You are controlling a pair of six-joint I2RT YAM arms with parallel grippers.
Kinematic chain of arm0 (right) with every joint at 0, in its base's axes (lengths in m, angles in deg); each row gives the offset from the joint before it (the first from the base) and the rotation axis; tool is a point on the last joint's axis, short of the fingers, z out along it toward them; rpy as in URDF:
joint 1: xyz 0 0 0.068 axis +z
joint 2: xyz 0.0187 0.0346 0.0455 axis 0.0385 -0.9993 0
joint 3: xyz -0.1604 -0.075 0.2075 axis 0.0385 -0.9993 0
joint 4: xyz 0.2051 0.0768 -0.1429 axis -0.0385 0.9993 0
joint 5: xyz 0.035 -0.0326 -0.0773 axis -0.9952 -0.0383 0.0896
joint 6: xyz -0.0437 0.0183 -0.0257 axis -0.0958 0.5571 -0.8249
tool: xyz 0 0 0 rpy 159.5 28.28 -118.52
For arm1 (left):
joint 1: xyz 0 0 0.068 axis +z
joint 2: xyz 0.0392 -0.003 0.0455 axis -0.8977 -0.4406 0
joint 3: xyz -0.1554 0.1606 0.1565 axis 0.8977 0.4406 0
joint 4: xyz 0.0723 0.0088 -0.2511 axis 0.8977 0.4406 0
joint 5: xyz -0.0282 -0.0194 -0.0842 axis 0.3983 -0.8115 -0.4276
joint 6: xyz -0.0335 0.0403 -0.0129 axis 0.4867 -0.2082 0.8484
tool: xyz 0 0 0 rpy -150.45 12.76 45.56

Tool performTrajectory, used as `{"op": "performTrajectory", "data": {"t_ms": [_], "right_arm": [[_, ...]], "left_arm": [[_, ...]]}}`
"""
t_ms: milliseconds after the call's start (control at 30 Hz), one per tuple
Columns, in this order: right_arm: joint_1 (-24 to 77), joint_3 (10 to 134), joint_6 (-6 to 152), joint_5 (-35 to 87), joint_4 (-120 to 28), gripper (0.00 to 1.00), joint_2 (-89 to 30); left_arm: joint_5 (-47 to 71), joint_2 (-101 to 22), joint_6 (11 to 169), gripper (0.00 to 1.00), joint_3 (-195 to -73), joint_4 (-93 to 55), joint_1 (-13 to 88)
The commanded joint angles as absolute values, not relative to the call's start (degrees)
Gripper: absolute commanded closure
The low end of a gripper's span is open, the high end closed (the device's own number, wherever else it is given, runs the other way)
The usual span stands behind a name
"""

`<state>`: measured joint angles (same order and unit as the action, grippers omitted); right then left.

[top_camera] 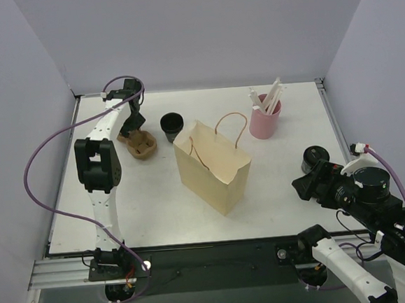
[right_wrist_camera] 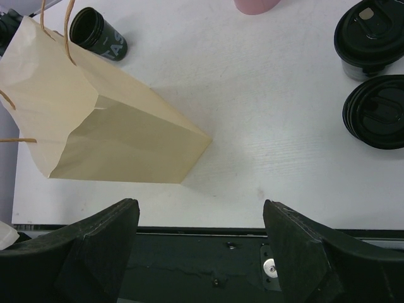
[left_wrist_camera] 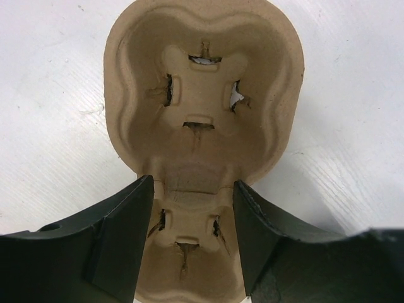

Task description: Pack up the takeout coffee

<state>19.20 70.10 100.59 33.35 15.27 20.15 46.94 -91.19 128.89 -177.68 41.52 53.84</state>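
While the left gripper [left_wrist_camera: 192, 189] straddles the narrow waist of the pulp cup carrier [left_wrist_camera: 202, 120] toward the far left of the table [top_camera: 289, 187], I cannot tell whether its fingers are pressing the cardboard or only flanking it. That is my first worry. The moulded pulp looks soft and light, so a hard pinch at the waist could buckle it, and a weak one could let it swing or drop on the lift.

The carrier lies flat with its wells empty. An open dark cup [top_camera: 172, 126] stands just beside it, where a careless sweep might knock it over.

The paper bag [top_camera: 214, 166] stands mid-table with its mouth open and handles up, apart from the carrier. It looks flimsy and nothing braces it, so anything lowered against its rim could fold a wall in or tip it.

The right gripper [right_wrist_camera: 201, 211] hangs spread wide and empty above the near edge. A lidded cup and a stack of lids sit close together off to its right, and reaching for one may nudge the other. A pink holder [top_camera: 264, 120] of stirrers stands behind the bag, out of harm's way, I'd judge.
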Motion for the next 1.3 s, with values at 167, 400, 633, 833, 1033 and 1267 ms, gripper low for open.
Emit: {"op": "performTrajectory", "data": {"t_ms": [167,400,633,833,1033,1267], "right_arm": [[19.42,70.98,101.22,35.58,18.25,0.19,18.42],[19.42,71.77,100.70,35.93,18.86,0.19,18.15],[19.42,71.42,100.61,36.19,19.13,0.19,18.42],[19.42,71.07,100.61,36.19,19.39,0.19,18.94],[19.33,71.16,100.61,36.46,19.92,0.19,19.47],[19.42,71.68,101.05,36.81,20.53,0.19,19.91]], "left_arm": [[46.03,-92.93,129.25,0.41,-178.06,42.15,54.46],[45.51,-92.85,130.39,0.52,-176.92,42.94,54.46],[47.52,-92.06,130.75,0.67,-179.55,46.19,54.46],[48.41,-91.18,130.83,0.71,-183.60,49.62,54.46],[48.32,-89.95,131.27,0.69,-185.36,50.76,54.46],[47.00,-89.69,131.80,0.69,-189.22,54.18,54.46]]}}
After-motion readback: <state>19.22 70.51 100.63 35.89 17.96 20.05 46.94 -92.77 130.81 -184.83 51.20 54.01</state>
